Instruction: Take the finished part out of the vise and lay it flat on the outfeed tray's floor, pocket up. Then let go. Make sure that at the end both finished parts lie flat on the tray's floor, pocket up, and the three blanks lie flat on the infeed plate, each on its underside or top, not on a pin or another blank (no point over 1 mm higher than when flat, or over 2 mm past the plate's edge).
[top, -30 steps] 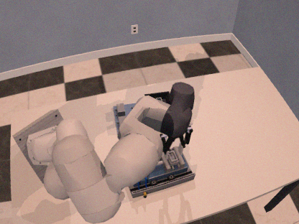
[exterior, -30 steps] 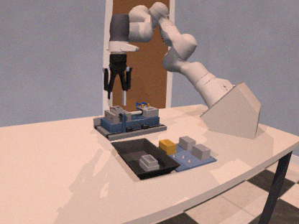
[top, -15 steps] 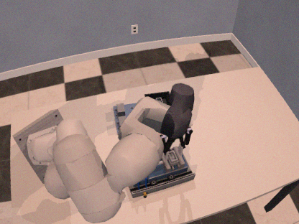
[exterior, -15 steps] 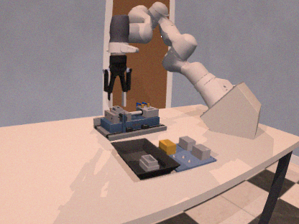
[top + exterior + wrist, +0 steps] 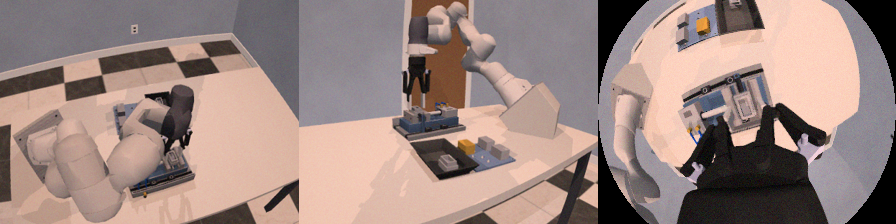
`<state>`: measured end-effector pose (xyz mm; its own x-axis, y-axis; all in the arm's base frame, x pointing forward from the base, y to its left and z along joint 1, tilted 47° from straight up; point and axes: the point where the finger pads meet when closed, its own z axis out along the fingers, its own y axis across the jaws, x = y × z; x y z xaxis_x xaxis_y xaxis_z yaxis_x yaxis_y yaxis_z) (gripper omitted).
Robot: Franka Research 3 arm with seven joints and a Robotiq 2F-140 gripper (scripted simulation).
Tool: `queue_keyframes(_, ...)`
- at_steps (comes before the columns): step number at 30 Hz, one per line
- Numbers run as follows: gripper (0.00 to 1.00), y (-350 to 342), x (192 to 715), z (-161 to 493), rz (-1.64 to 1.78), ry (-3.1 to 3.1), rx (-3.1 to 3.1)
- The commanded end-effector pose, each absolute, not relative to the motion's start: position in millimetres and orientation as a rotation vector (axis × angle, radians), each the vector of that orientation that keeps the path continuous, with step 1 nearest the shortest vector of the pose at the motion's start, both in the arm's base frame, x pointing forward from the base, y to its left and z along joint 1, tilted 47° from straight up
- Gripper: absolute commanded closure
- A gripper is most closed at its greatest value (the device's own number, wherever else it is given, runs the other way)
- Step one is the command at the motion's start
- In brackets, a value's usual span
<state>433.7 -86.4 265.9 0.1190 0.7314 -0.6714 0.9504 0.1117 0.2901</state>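
Note:
The blue vise point(image 5: 429, 122) stands on the table and holds a grey part point(image 5: 415, 113) between its jaws. It also shows in the top view point(image 5: 173, 158) and in the wrist view point(image 5: 742, 107). My gripper point(image 5: 415, 99) hangs straight above that part with clear air between them. Its fingers are partly open with nothing between them; they show in the top view point(image 5: 176, 146) and in the wrist view point(image 5: 746, 120). The black outfeed tray point(image 5: 444, 156) lies in front of the vise. A grey block with a pocket facing up point(image 5: 448, 162) lies flat on its floor.
A blue plate beside the tray carries a yellow block point(image 5: 466, 146) and two grey blocks point(image 5: 486, 143) point(image 5: 499, 151). The arm's grey base point(image 5: 532, 111) stands at the right. The table edge runs close in front of the tray.

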Motion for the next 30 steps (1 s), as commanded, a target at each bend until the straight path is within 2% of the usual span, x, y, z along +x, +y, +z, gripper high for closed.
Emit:
queue_keyframes(1, 0.60, -87.9, 434.7, 264.4, -0.374, 1.654, 1.672)
queue_keyframes(30, 0.60, -89.6, 435.4, 262.6, -0.374, 1.654, 1.672)
